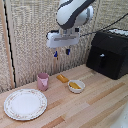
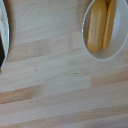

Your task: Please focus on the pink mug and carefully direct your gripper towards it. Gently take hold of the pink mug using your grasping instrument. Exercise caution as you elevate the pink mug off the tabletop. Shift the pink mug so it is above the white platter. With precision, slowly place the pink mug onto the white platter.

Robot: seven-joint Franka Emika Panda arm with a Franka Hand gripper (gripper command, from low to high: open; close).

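Observation:
The pink mug (image 1: 43, 81) stands upright on the wooden table, just behind the white platter (image 1: 25, 104), which lies at the exterior view's front left with nothing on it. My gripper (image 1: 61, 52) hangs high above the table, up and to the exterior view's right of the mug. Its two blue-tipped fingers (image 1: 67, 51) point down, stand apart and hold nothing. The wrist view shows neither fingers nor a clear mug. A pale curved edge with a dark part (image 2: 3, 45) sits at that frame's border, and I cannot tell what it is.
A small white bowl with yellow contents (image 1: 76, 86) stands to the exterior view's right of the mug and also shows in the wrist view (image 2: 105, 27). A small orange piece (image 1: 62, 78) lies between mug and bowl. A black appliance (image 1: 108, 52) stands at the back right. A woven screen is behind.

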